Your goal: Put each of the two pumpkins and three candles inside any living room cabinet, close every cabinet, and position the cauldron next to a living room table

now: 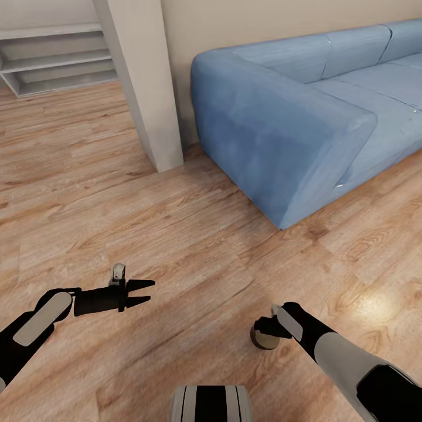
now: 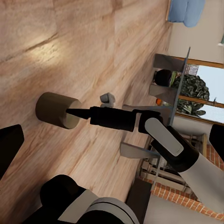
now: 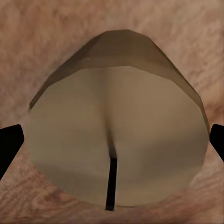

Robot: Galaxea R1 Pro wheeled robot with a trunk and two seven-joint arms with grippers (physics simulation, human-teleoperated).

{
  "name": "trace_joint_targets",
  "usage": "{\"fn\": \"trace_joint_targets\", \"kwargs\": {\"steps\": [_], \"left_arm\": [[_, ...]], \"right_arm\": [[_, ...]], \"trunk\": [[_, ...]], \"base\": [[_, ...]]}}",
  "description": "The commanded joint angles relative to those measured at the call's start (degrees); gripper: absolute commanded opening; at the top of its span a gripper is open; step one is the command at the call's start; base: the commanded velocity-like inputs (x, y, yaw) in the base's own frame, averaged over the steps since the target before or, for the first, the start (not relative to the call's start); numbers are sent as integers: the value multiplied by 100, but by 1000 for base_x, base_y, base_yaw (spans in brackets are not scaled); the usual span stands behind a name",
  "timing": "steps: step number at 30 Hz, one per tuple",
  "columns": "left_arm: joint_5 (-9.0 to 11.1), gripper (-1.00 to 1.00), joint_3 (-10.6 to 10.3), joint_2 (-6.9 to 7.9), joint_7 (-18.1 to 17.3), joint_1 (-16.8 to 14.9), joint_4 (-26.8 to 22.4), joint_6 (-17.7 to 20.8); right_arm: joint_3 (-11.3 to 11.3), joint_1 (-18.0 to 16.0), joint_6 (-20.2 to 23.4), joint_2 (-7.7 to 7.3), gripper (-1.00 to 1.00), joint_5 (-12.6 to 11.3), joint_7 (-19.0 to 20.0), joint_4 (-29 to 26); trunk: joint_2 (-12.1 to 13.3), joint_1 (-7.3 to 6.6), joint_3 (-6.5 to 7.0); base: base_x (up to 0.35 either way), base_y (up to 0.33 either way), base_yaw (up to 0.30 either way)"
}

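- The right gripper [image 1: 265,335] is hovering low over the floor [image 1: 176,234] with a candle [image 3: 116,126] sitting between its jaws; whether they are clamping it, I cannot tell.
- The wick [image 3: 111,182] is pointing at the wrist, so a loose grip is risking a drop or roll.
- The left gripper [image 1: 146,293] is waiting with jaws apart, empty.

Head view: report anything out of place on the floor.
A candle sits on the wood floor in front of the blue sofa, not on furniture. The right gripper is at it; the right wrist view shows its wick up close between the fingertips.
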Motion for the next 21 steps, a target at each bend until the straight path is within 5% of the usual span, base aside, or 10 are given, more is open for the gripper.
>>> {"fn": "trace_joint_targets", "kwargs": {"steps": [1,21], "left_arm": [[-10,100,-13,5,-33,-5,3,6],[-10,100,-13,5,-33,-5,3,6]], "right_arm": [[43,-2,8,-4,100,-59,-47,-17],[45,-2,-30,-1,100,-57,-47,-20]], "trunk": [[-2,-1,-4],[-6,7,-70]], "base": [[0,0,0],[0,0,0]]}}
